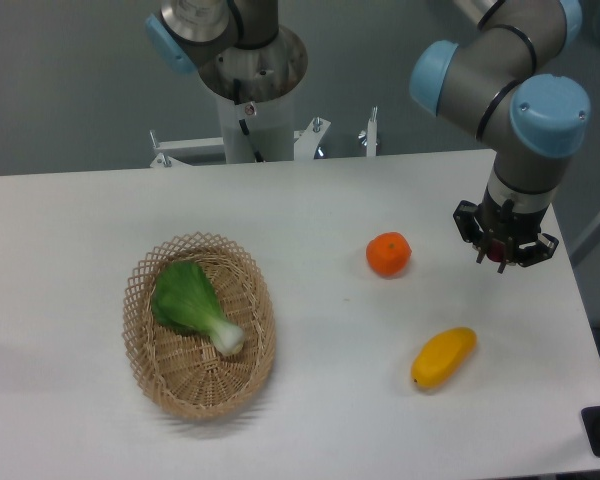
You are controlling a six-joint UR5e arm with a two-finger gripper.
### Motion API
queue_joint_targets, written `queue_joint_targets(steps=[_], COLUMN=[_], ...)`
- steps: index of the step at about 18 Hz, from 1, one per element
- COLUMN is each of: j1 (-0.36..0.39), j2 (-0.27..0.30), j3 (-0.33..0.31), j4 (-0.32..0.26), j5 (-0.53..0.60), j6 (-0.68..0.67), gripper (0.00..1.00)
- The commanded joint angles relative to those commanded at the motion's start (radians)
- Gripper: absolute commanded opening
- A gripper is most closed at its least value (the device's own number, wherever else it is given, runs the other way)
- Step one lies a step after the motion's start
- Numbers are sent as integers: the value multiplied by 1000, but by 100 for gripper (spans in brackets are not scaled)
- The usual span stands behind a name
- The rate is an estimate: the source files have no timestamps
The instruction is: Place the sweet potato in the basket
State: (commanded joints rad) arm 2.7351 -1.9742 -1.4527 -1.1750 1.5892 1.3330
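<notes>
The oval tan wicker basket sits on the left half of the white table and holds a green leafy vegetable. My gripper points straight down over the right side of the table, to the right of the orange. A small dark reddish bit that looks like the sweet potato shows at the gripper's lower edge. The rest of the sweet potato is hidden under the wrist. The fingers show below the gripper body, closed on it.
A round orange lies left of the gripper. A yellow oblong fruit lies below it near the front right. The robot base stands behind the table's far edge. The table's right edge is close to the gripper.
</notes>
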Motion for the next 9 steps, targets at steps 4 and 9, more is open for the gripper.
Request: queue_joint_targets(steps=[4, 9], j1=[-2, -5], j2=[2, 2], j3=[-2, -5], j4=[0, -2], j5=[-3, -14], j6=[0, 0], gripper=[7, 7])
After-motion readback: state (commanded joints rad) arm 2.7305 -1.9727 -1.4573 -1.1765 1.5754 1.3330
